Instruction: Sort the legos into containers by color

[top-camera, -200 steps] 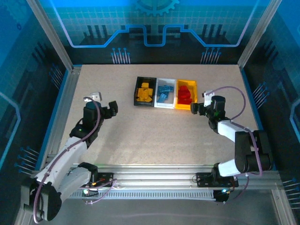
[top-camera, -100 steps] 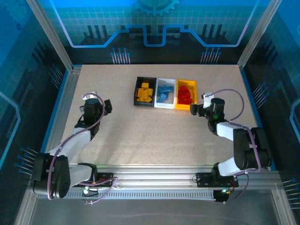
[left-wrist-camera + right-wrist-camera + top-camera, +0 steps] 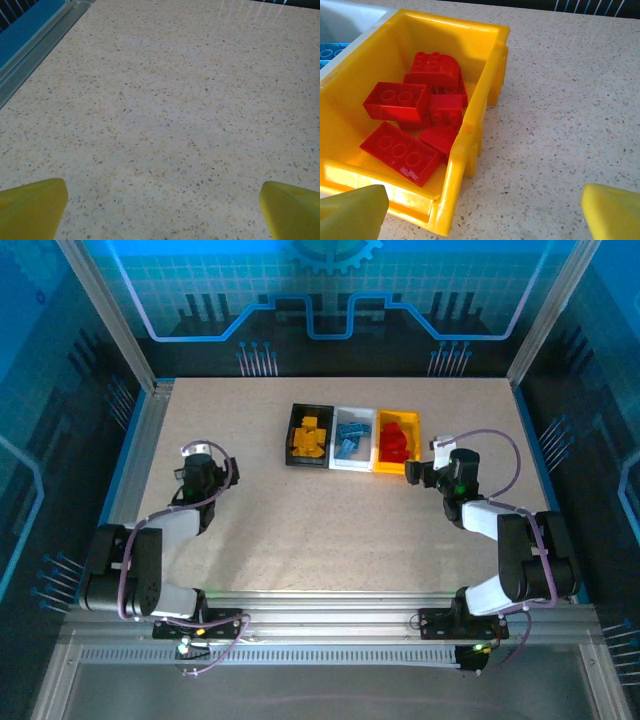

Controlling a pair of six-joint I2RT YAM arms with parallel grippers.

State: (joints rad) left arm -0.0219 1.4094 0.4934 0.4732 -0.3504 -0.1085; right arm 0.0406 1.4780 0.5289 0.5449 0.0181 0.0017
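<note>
Top view: three small open rectangular plastic bins stand side by side in a row at the far middle of the speckled beige tabletop (image 3: pixel 300 530). The black bin (image 3: pixel 291 436), leftmost, holds the orange-yellow studded bricks (image 3: pixel 309 437). The white bin (image 3: pixel 352 466), centre, holds the light blue studded bricks (image 3: pixel 350 437). The yellow-orange bin (image 3: pixel 414 440), rightmost, holds the red studded bricks (image 3: pixel 396 443). The left gripper (image 3: pixel 205 468) sits over bare tabletop, well apart from the bins, on their left. In the left wrist view its yellow fingertips (image 3: pixel 32 207) are spread wide and empty. The right gripper (image 3: pixel 425 471) is just beside the yellow-orange bin's near right corner. In the right wrist view the jaws are wide and hold nothing, and the bin's wall is close ahead. The red bricks lie piled inside, a curved-top one toward the back. A corner of the white bin shows at upper left.
</note>
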